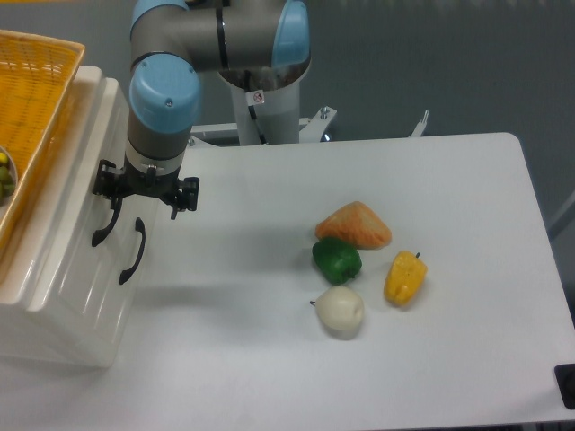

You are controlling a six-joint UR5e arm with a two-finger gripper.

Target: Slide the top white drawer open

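The top white drawer (79, 171) is the upper panel of the cream-white cabinet (63, 305) at the left, and it sits flush with the cabinet front. Its curved black handle (103, 229) runs up under my gripper (146, 191). The gripper hangs straight over the handle's upper end, with its black fingers (187, 195) spread wide to either side, so it is open. The handle's top end is hidden beneath the gripper body. The lower drawer's black handle (133, 251) lies just to the right.
A yellow wicker basket (31, 108) rests on top of the cabinet. On the white table (449, 180) lie an orange wedge-shaped item (355, 224), a green pepper (337, 260), a yellow pepper (404, 278) and a white pear-like fruit (340, 311). The arm's base (269, 99) stands behind.
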